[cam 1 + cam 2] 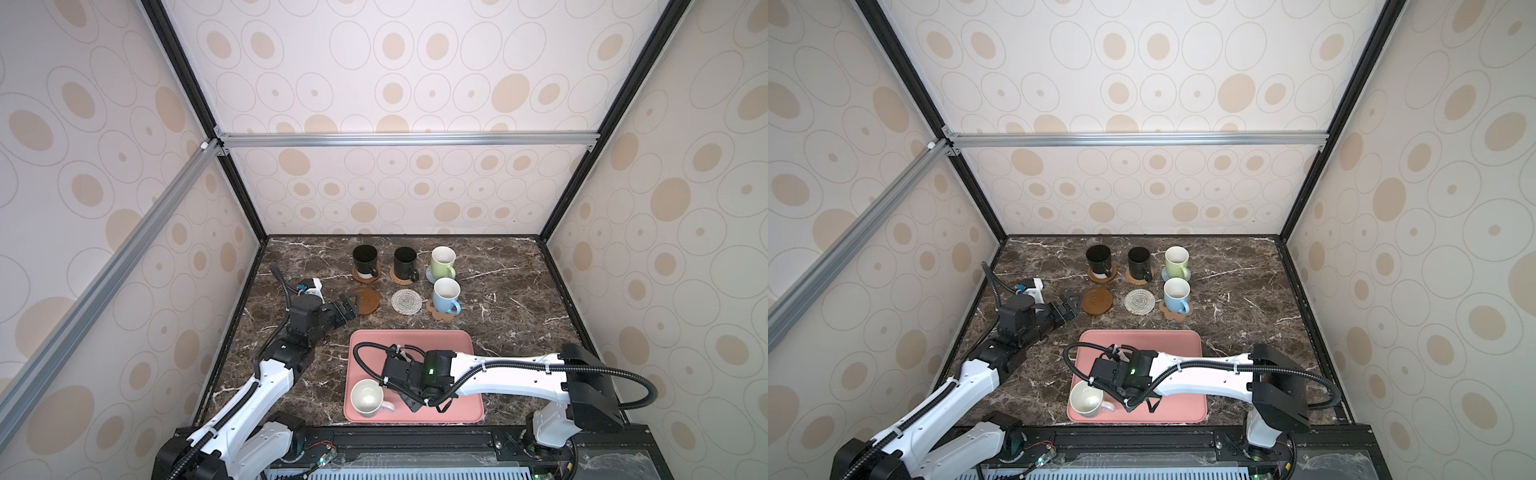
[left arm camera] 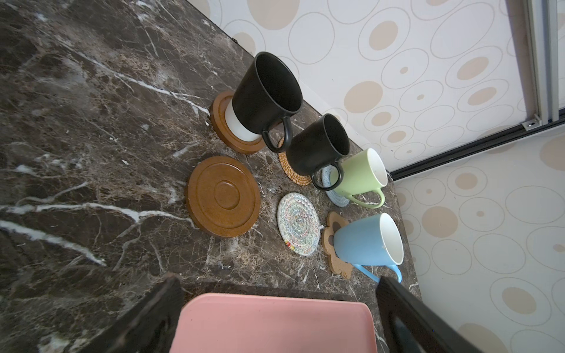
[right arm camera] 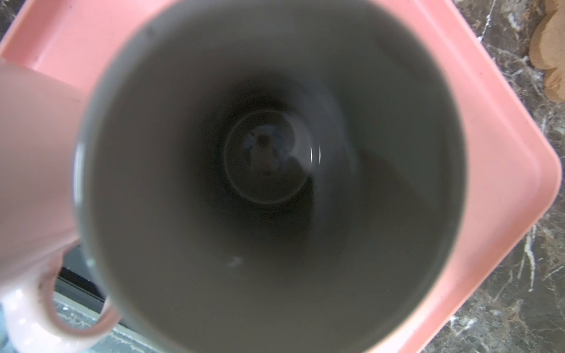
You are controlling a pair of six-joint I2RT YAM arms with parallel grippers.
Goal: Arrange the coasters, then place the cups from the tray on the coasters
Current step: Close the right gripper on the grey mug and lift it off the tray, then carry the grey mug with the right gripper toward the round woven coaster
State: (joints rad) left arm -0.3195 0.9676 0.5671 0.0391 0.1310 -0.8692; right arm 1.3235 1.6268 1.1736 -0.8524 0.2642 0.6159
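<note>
Right claw (image 1: 422, 405) is hanging closed over the front part of the pink tray (image 1: 457, 345). The grey mug (image 3: 275, 183) is filling its wrist view and hiding the fingers, but the claw is gripping this mug. Just beside it, the white mug (image 1: 366, 398) is standing at the tray's front left corner. The left claw (image 1: 348, 309) is hovering wide open at the edge of the bare wooden coaster (image 1: 368, 301). On the right side the counter (image 1: 519, 291) is lying open.

Left black mug (image 1: 365, 257), middle black mug (image 1: 405, 262), green mug (image 1: 442, 261), blue mug (image 1: 446, 295) — all are standing upright on coasters (image 1: 441, 316). Wooden disc (image 1: 368, 301) and whitish coaster (image 1: 406, 301) are lying bare. White mug (image 1: 367, 397) is standing on the pink tray (image 1: 457, 345) — grey mug (image 3: 275, 183) just beside it.
</note>
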